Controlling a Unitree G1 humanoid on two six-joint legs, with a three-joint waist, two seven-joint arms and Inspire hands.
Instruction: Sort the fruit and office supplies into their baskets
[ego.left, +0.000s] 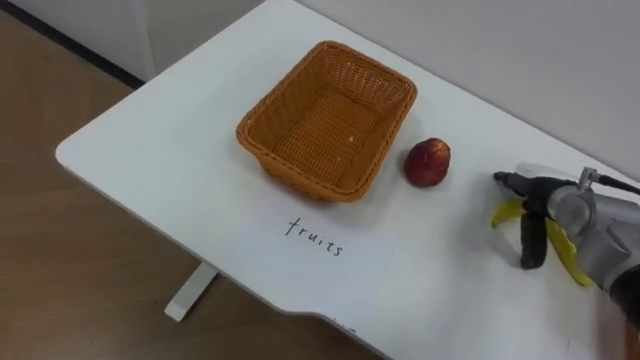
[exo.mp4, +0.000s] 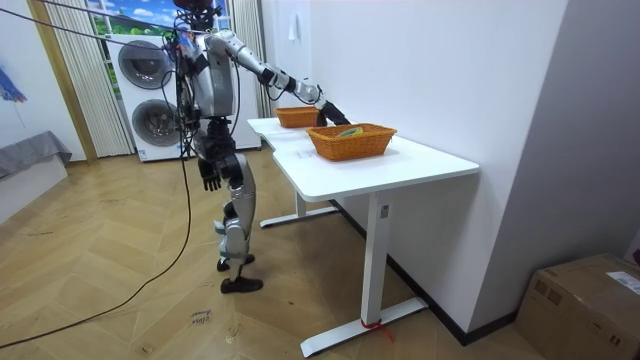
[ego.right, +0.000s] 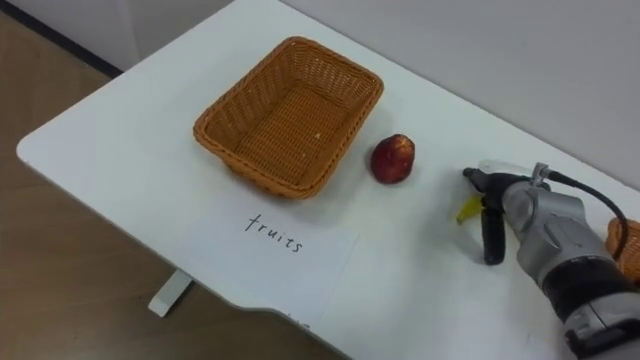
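— Where did the eye views sit?
— On the head, close, looking down at the white table (ego.left: 140, 140) and basket (ego.left: 325, 115), frame centre.
— The room view?
— Farther off, sideways; it shared both.

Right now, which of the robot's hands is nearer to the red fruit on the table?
Right. Its right hand is stretched over the table, just beside the red fruit, at a banana. Its left hand hangs by its hip, away from the table.
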